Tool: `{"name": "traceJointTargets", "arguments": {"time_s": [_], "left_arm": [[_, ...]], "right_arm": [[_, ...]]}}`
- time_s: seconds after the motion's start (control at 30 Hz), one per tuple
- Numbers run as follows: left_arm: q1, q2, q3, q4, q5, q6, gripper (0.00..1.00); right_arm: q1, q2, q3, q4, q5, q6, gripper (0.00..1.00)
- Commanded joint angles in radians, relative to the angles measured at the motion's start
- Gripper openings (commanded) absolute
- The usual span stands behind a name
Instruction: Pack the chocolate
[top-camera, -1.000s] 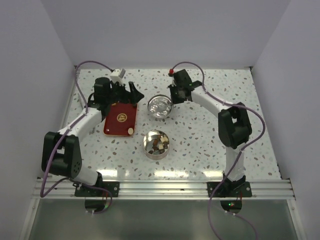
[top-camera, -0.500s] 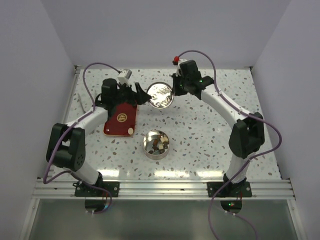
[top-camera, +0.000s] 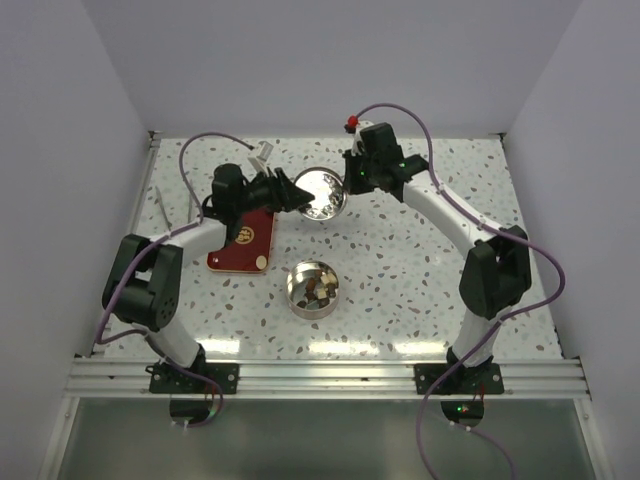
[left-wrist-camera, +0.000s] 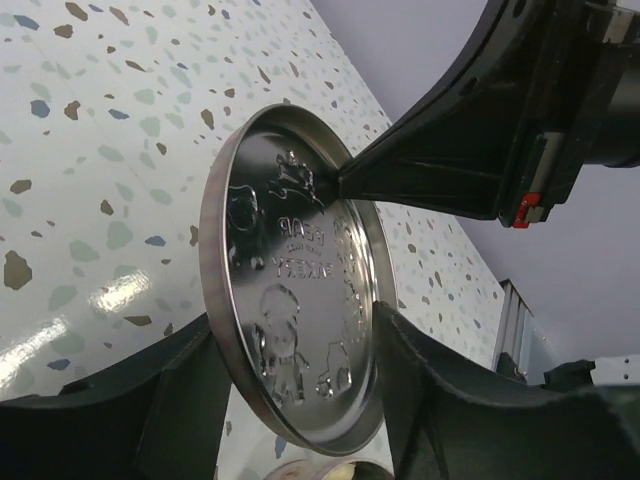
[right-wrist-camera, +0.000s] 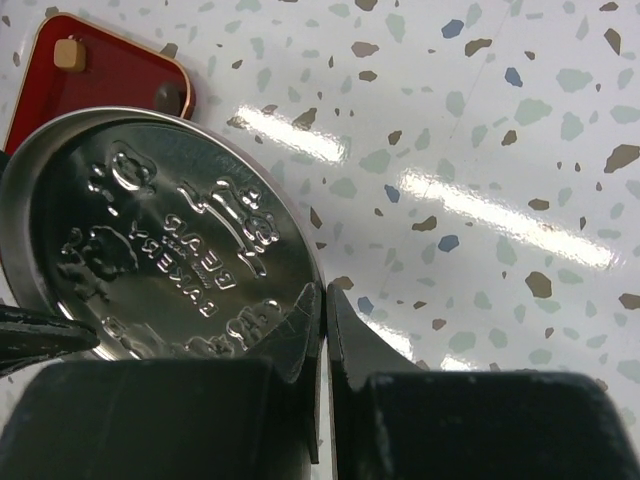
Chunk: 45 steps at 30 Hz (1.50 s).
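One lid (top-camera: 323, 193) now raised; right gripper (right-wrist-camera: 325, 305) pinches rim; left gripper (left-wrist-camera: 298, 330) straddles it, grip unclear; one tin (top-camera: 312, 308).

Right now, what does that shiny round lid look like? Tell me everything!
The lid is a round, shiny silver metal disc with a low rim, stamped with little figures and lettering. It is tilted up on edge near the back of the table. The right gripper pinches its rim; the left gripper has a finger either side, contact unclear.

Upper centre: silver lid (top-camera: 322, 195) between left gripper (top-camera: 297, 193) and right gripper (top-camera: 350, 181). Centre: round tin (top-camera: 292, 286) holding chocolate (top-camera: 315, 291). Left: red tray (top-camera: 233, 258).
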Motion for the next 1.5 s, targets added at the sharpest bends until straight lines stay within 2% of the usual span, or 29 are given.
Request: {"name": "traceJointTargets", "arguments": {"time_s": [0.0, 0.07, 0.2, 0.27, 0.33, 0.43, 0.47, 0.53, 0.6, 0.63, 0.67, 0.7, 0.83, 0.93, 0.97, 1.07, 1.2, 1.3, 1.33, 1.37, 1.47], "left_arm": [[-0.014, 0.014, -0.003, 0.132, 0.051, -0.056, 0.58], [-0.015, 0.027, 0.002, 0.127, 0.057, -0.055, 0.50], [-0.017, 0.037, 0.002, 0.126, 0.077, -0.055, 0.24], [-0.017, 0.042, 0.005, 0.124, 0.083, -0.052, 0.17], [-0.017, 0.053, 0.008, 0.126, 0.099, -0.052, 0.15], [-0.017, 0.066, 0.014, 0.129, 0.111, -0.049, 0.07], [-0.017, 0.070, 0.017, 0.129, 0.111, -0.041, 0.00], [-0.017, 0.079, 0.028, 0.106, 0.103, -0.021, 0.00], [-0.017, 0.082, 0.057, 0.031, 0.068, 0.046, 0.00], [-0.017, 0.082, 0.068, 0.005, 0.051, 0.077, 0.00], [-0.017, 0.080, 0.092, -0.021, 0.034, 0.135, 0.00], [-0.017, 0.079, 0.101, -0.061, 0.008, 0.163, 0.00], [-0.023, 0.022, 0.124, -0.141, -0.107, 0.318, 0.00], [-0.061, -0.059, 0.063, -0.160, -0.264, 0.529, 0.00], [-0.096, -0.085, 0.036, -0.120, -0.354, 0.571, 0.00], [-0.159, -0.192, -0.095, 0.017, -0.491, 0.701, 0.00], [-0.227, -0.312, -0.222, 0.162, -0.619, 0.853, 0.00], [-0.319, -0.337, -0.241, 0.211, -0.772, 0.965, 0.00], [-0.345, -0.337, -0.251, 0.228, -0.817, 1.044, 0.00], [-0.391, -0.332, -0.258, 0.269, -0.899, 1.083, 0.00], [-0.465, -0.320, -0.271, 0.346, -0.999, 1.215, 0.00]], "right_arm": [[0.000, -0.063, -0.009, 0.037, -0.024, 0.008, 0.00], [0.001, -0.071, -0.015, 0.040, -0.021, 0.006, 0.00], [0.000, -0.077, -0.015, 0.034, -0.017, 0.002, 0.00], [0.001, -0.079, -0.020, 0.033, -0.018, 0.000, 0.00], [0.000, -0.080, -0.021, 0.034, -0.015, 0.002, 0.00], [0.000, -0.088, -0.018, 0.030, -0.017, 0.002, 0.06], [0.000, -0.091, -0.018, 0.030, -0.017, 0.000, 0.10], [0.000, -0.096, -0.018, 0.027, -0.018, -0.003, 0.28], [0.000, -0.109, -0.015, 0.014, -0.021, -0.007, 0.49], [0.000, -0.114, -0.003, -0.001, -0.023, -0.018, 0.64], [0.000, -0.128, 0.006, -0.040, -0.023, -0.026, 0.71], [0.001, -0.143, 0.013, -0.061, -0.020, -0.029, 0.74], [-0.008, -0.237, 0.020, -0.094, -0.015, -0.023, 0.81], [-0.061, -0.264, 0.077, -0.157, -0.085, 0.031, 0.82], [-0.074, -0.263, 0.094, -0.171, -0.112, 0.048, 0.82], [-0.132, -0.252, 0.131, -0.184, -0.258, 0.126, 0.81], [-0.195, -0.206, 0.164, -0.190, -0.383, 0.250, 0.80], [-0.206, -0.182, 0.166, -0.180, -0.498, 0.340, 0.78], [-0.206, -0.169, 0.165, -0.171, -0.523, 0.362, 0.78], [-0.206, -0.166, 0.163, -0.174, -0.540, 0.378, 0.77], [-0.206, -0.159, 0.164, -0.205, -0.563, 0.402, 0.77]]}}
